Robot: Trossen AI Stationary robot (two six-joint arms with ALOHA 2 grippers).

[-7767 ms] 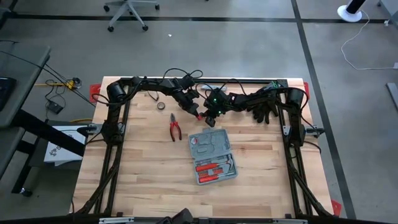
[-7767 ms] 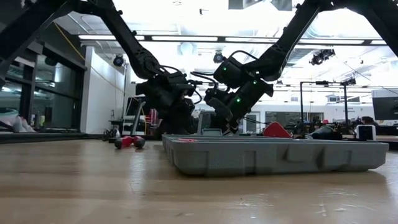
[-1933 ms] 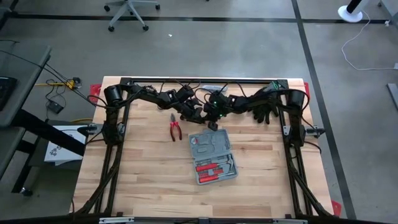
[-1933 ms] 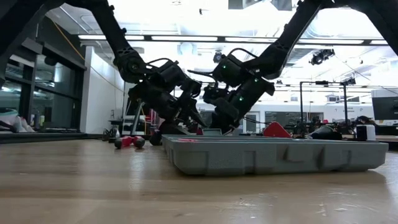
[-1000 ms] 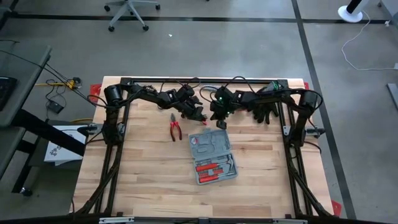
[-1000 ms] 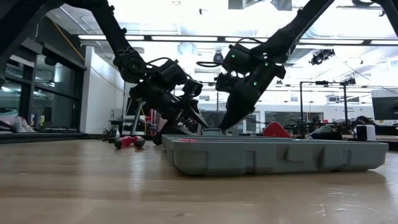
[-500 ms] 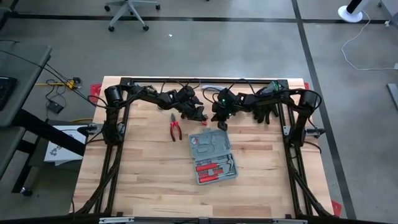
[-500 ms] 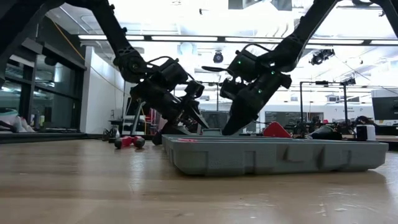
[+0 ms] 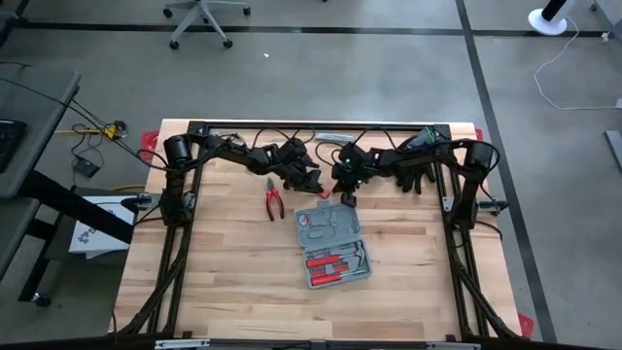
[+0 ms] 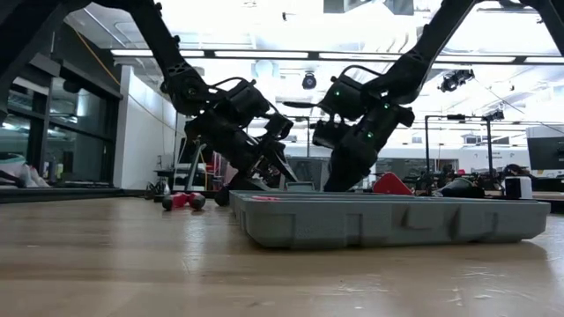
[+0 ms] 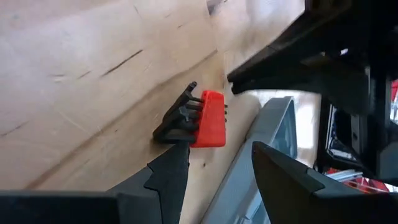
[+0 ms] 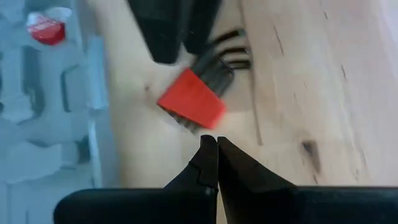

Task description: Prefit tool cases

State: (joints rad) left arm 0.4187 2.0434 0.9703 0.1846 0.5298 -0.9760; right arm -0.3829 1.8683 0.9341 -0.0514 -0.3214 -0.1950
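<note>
Just above the frame's centre, my left gripper (image 9: 313, 182) hangs with fingers spread, holding nothing, over a red hex-key holder (image 11: 208, 118) on the table (image 9: 233, 262); my right gripper (image 9: 347, 197) sits pinched shut beside it, seemingly empty. The open tool case (image 9: 331, 244) lies directly below them, mid-frame

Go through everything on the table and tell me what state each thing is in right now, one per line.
Tool case: lying open and flat, red-handled tools in its slots.
Hex key set: red holder, lying on the wood beside the case, not gripped.
Pliers: lying loose on the table, left of the case.
Left end effector: open, fingers on either side of the hex key set.
Right end effector: shut, empty, tips near the hex key set.
</note>
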